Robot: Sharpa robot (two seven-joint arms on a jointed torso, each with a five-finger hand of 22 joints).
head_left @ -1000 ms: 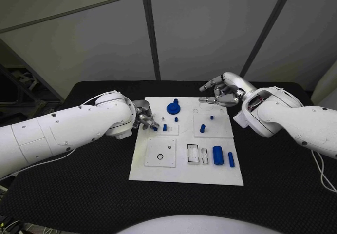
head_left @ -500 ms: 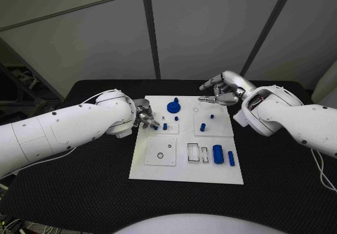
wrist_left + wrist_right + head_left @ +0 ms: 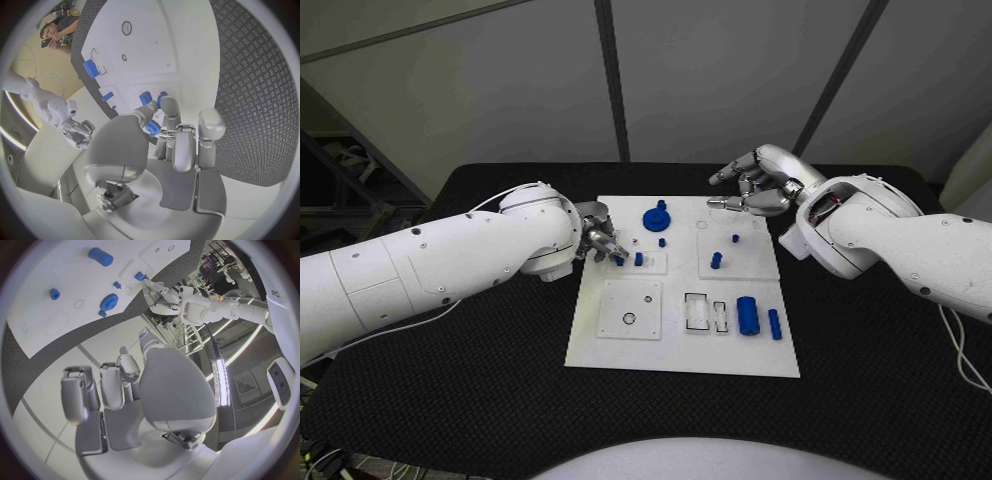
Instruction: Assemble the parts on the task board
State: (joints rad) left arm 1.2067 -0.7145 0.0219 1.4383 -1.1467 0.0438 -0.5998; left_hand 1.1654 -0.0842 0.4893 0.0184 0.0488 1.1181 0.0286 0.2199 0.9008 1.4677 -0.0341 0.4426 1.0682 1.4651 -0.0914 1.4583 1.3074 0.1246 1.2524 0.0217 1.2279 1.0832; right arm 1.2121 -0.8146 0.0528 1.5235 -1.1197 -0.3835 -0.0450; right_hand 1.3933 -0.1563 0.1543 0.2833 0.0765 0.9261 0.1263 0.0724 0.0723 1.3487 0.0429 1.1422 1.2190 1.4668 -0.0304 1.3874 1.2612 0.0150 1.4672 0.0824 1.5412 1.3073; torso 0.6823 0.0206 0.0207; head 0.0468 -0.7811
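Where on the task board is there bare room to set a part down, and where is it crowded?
The task board is bare along its near edge, below the slotted plates and the blue cylinder. It is crowded at the far left, where the left hand sits by the small blue pegs and the blue gear.

You have the white board (image 3: 625, 355) lying in the middle of the black worktop (image 3: 459, 390). Your left robot hand (image 3: 599, 240) sits at the board's left edge, fingers curled beside a small blue peg (image 3: 638, 259); whether it grips anything you cannot tell. Your right robot hand (image 3: 759, 190) hangs over the board's far right corner, fingers bent. A blue gear (image 3: 655, 219) stands near the far edge, and a blue cylinder (image 3: 747, 317) with a slim blue pin (image 3: 775, 326) lies toward the right.
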